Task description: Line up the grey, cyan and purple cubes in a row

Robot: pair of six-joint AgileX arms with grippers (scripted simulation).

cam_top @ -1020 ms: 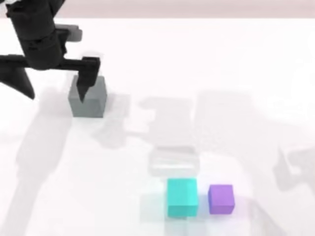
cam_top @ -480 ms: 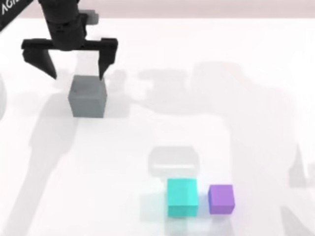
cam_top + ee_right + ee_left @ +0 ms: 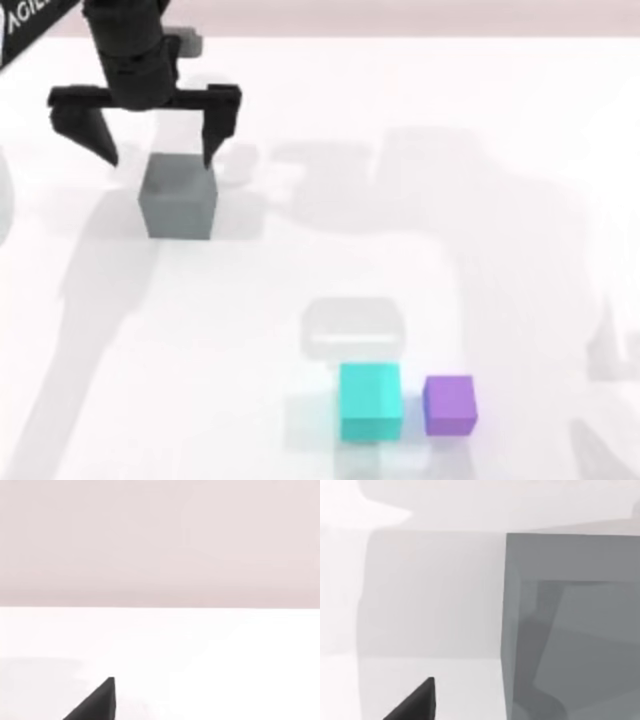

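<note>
White table (image 3: pixel 500 150), grey cube (image 3: pixel 178 197) under spread left gripper (image 3: pixel 158 150)

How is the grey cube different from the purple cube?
The grey cube is much bigger than the purple cube. The grey cube sits alone at the table's far left, while the purple cube sits near the front, close beside the cyan cube. The open left gripper hovers just above the grey cube; nothing is near the purple cube. Both are plain cubes resting flat on the white table.
</note>
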